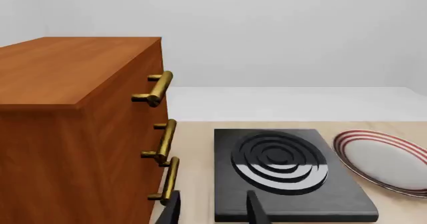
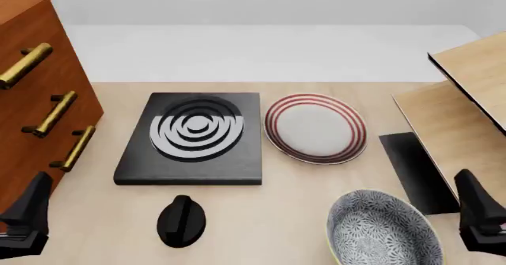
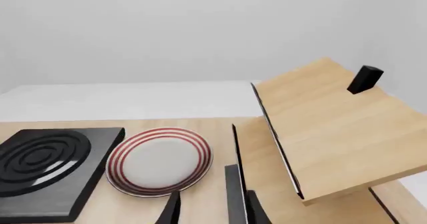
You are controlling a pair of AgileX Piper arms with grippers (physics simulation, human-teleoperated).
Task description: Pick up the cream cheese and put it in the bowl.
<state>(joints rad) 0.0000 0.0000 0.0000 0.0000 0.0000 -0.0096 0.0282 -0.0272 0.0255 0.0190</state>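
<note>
We are not finding the cream cheese in any view; it may be hidden, so reaching now risks a blind search. The bowl (image 2: 382, 230) is sitting at the table's (image 2: 285, 217) near edge, close to the right gripper (image 2: 478, 214). Both that gripper and the left gripper (image 2: 28, 214) are showing parted fingers, holding nothing. We are judging the wooden rack (image 2: 463, 108) and cabinet (image 2: 32, 99) as collision hazards; a low sweep could also be knocking the plate (image 2: 314, 127) or stove knob (image 2: 182, 220).

Overhead front; low wrists sharing plate (image 2: 314, 127)
</note>
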